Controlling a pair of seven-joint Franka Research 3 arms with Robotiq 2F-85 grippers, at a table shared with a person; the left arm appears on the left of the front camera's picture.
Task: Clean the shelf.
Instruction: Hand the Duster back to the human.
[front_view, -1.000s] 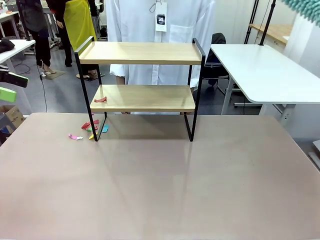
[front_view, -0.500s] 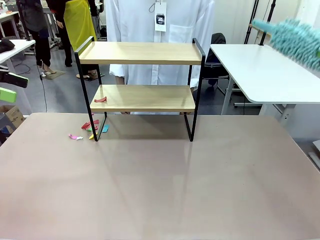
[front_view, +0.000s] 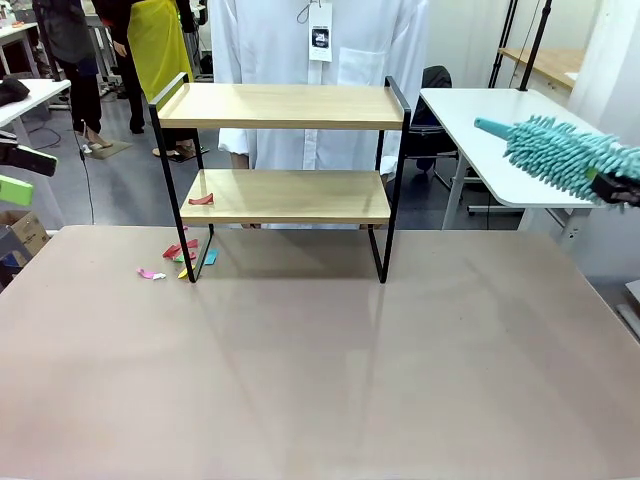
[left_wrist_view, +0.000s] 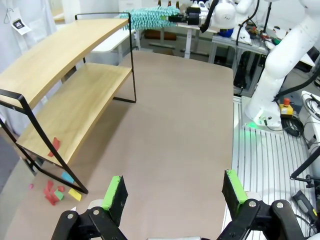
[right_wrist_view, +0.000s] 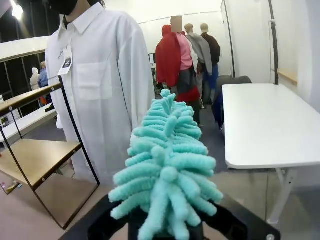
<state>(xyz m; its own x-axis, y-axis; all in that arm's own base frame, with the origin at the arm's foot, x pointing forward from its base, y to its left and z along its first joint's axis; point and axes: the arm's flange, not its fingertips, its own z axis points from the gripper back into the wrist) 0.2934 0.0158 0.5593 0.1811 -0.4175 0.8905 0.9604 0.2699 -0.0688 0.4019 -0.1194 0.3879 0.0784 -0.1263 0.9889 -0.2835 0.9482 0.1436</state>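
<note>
Item 1, my right claw (front_view: 612, 186): clamped shut on the fluffy head of a teal chenille duster (front_view: 555, 155), held in the air off the right edge of the table; the bare handle points away from my fingers toward the shelf

Item 2, my left claw (left_wrist_view: 174, 197): jaws spread wide, green pads (left_wrist_view: 114, 193) apart, gripping nothing, hanging above the table

Item 3, the shelf (front_view: 283, 150): two light wooden boards in a thin black frame, standing upright on the table's far side, well ahead of my left claw and off to its right, and ahead-left of my right claw past the duster's tip. One red scrap (front_view: 201, 199) lies on the lower board at its left end

Item 4, the table (front_view: 320, 370): matt grey-brown top, bare across the middle and the near side below both claws. A cluster of small coloured paper scraps (front_view: 180, 258), red, pink, yellow and teal, lies on it around the shelf's left front leg

Item 5, the room: a person in a white shirt (right_wrist_view: 97, 85) stands directly behind the shelf, beyond the duster's handle. A white side table (front_view: 530, 140) sits behind and beneath my right claw. Grey floor, with other people standing farther back to the left
</note>
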